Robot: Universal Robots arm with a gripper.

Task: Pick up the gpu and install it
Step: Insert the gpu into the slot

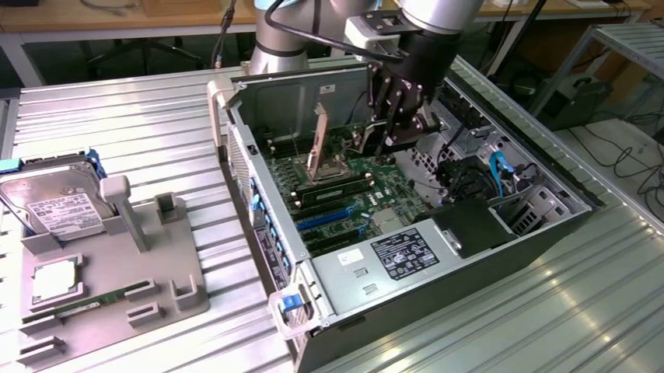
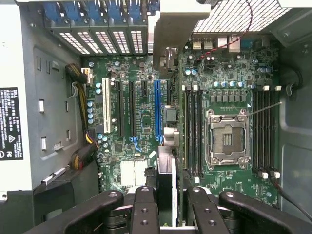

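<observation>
Silver-grey jointed arm (image 1: 280, 35) with black, screw-studded hand (image 1: 400, 128).

Ribbed metal worktable (image 1: 124, 132), wooden benches (image 1: 104, 19) behind, cables (image 1: 623, 155) on floor.

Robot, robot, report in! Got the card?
Gripper shut on gpu, edge-on. Hanging over open computer case, above motherboard. Nothing blocking seen.

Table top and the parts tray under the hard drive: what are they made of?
Table top: looks like bare metal, likely aluminium; silvery ribbed slats with soft glare. Parts tray: looks like matte grey plastic, perhaps printed; dull, uniform, no shine, moulded posts and slots. Hard drive: shiny metal casing, white label.
</observation>
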